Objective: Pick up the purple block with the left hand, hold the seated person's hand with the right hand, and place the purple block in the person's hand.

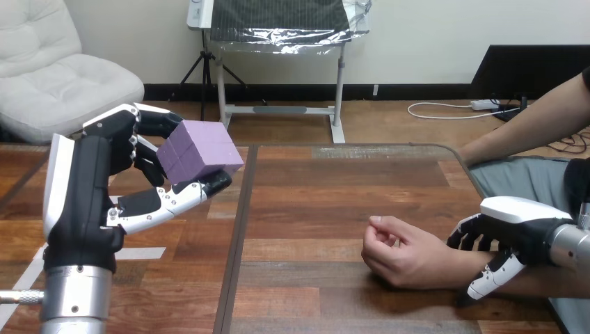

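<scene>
A purple block (200, 152) is held up above the table's left part, with my left hand (104, 181) shut on it: fingers over its top and left side, thumb under its lower edge. The person's hand (400, 252) lies on the table at the lower right, fingers loosely curled, palm turned sideways. My right hand (511, 240) is at the person's wrist, its fingers curled over the wrist from the far side and its thumb reaching down on the near side.
The wooden table (313, 202) has a dark seam running from its far edge to the near edge, just right of the block. The person's forearm (529, 129) reaches in from the upper right.
</scene>
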You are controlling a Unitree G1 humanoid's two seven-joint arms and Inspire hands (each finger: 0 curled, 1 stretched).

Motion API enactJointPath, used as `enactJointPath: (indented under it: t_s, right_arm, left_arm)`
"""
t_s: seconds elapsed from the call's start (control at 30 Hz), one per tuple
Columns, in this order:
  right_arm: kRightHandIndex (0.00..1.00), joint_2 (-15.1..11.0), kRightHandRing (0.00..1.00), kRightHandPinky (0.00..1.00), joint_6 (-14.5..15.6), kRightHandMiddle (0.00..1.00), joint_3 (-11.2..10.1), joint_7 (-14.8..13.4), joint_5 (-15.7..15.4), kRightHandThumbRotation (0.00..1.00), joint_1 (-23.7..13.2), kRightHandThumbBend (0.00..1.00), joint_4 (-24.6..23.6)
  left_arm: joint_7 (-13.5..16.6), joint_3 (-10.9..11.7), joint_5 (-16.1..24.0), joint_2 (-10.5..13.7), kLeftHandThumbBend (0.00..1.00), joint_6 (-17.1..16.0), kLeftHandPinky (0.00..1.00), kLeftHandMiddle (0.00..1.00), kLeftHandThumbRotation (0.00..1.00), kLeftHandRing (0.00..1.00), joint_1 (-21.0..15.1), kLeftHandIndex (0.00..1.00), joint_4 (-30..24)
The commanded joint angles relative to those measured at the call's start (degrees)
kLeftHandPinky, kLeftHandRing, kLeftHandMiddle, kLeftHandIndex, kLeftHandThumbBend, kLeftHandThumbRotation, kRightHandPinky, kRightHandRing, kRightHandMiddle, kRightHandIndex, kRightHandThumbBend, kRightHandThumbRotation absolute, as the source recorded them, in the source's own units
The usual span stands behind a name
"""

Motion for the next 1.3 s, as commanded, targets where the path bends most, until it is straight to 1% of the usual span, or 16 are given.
enactJointPath:
  t_s: [0.0, 0.2, 0.57, 0.67, 1.0, 1.17, 1.27]
  right_arm:
    - [0.76, 1.8, 0.69, 0.61, 1.8, 0.75, 3.2, 3.0, -0.2, 0.34, 5.3, 0.85, 1.6]
    - [0.76, 1.7, 0.7, 0.6, 2.9, 0.75, 3.5, 4.2, 0.0, 0.32, 5.9, 0.87, 0.2]
    - [0.76, 1.9, 0.69, 0.6, 4.5, 0.74, 3.2, 4.1, 0.5, 0.29, 7.1, 0.89, -1.6]
    - [0.75, 1.8, 0.7, 0.6, 4.4, 0.75, 3.2, 4.1, 0.7, 0.29, 7.4, 0.9, -2.0]
    - [0.74, 1.8, 0.68, 0.59, 4.1, 0.74, 3.0, 3.9, 1.6, 0.26, 8.1, 0.92, -2.9]
    - [0.73, 1.9, 0.67, 0.58, 4.1, 0.73, 2.8, 4.2, 2.4, 0.23, 8.4, 0.93, -3.4]
    - [0.73, 2.1, 0.68, 0.59, 4.9, 0.73, 2.8, 4.5, 2.7, 0.19, 8.4, 0.93, -3.7]
  left_arm:
    - [0.2, 0.9, -0.4, -0.2, 0.54, -0.7, 0.26, 0.37, 0.0, 0.33, -2.5, 0.4, -2.8]
    - [0.1, 1.1, -0.6, -0.1, 0.55, -0.9, 0.26, 0.37, 0.0, 0.32, -2.7, 0.4, -2.6]
    - [0.2, 1.2, -0.4, 0.1, 0.55, -1.3, 0.24, 0.36, 0.0, 0.31, -3.0, 0.39, -2.1]
    - [0.2, 1.2, -0.4, 0.1, 0.55, -1.6, 0.24, 0.36, 0.0, 0.31, -3.1, 0.39, -1.9]
    - [0.5, 1.2, -0.6, -0.4, 0.56, -1.0, 0.24, 0.36, 0.0, 0.31, -3.2, 0.39, -2.2]
    - [0.4, 1.3, -0.8, -0.5, 0.55, -0.9, 0.24, 0.36, 0.0, 0.31, -3.3, 0.39, -2.3]
    - [0.3, 1.3, -1.1, -0.5, 0.55, -1.1, 0.23, 0.36, 0.0, 0.3, -3.4, 0.39, -2.3]
